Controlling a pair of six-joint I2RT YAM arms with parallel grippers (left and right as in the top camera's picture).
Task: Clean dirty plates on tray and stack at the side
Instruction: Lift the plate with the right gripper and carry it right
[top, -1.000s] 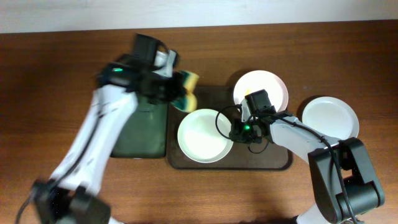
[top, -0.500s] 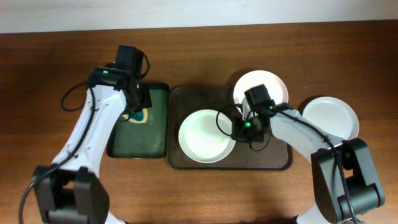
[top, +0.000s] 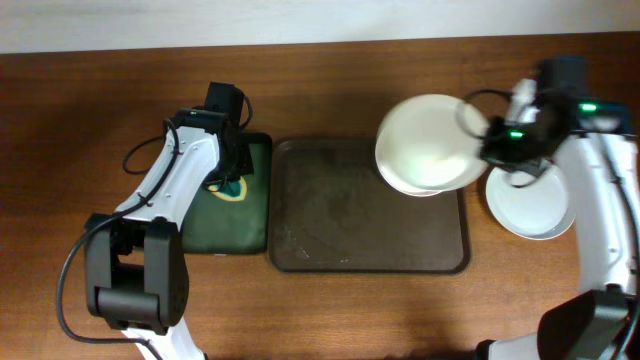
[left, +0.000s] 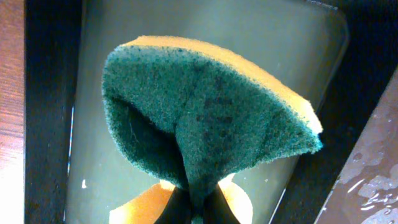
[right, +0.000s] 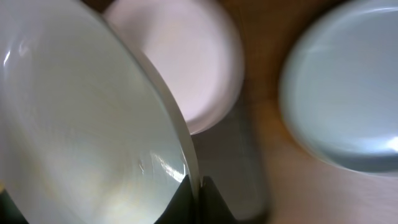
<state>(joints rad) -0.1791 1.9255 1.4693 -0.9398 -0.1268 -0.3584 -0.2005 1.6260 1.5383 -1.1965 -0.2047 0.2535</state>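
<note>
My right gripper (top: 487, 148) is shut on the rim of a white plate (top: 425, 138) and holds it in the air over the brown tray's (top: 360, 215) far right corner. In the right wrist view the jaws (right: 196, 190) pinch that plate's (right: 87, 124) edge. A second plate (right: 180, 62) lies below it on the tray; only its edge (top: 415, 190) shows from overhead. A third plate (top: 530, 205) rests on the table to the right of the tray and shows in the right wrist view (right: 348, 93). My left gripper (top: 233, 165) is shut on a green and yellow sponge (left: 205, 118) over the green tray.
The narrow dark green tray (top: 225, 225) with a black rim lies left of the brown tray, its floor (left: 280, 37) just under the sponge. The brown tray's floor looks wet. Bare wooden table (top: 100, 300) lies all around.
My right gripper has lifted the plate from the middle of the brown tray and carried it up and to the right. My left gripper with the sponge has moved left and down to the green tray.
</note>
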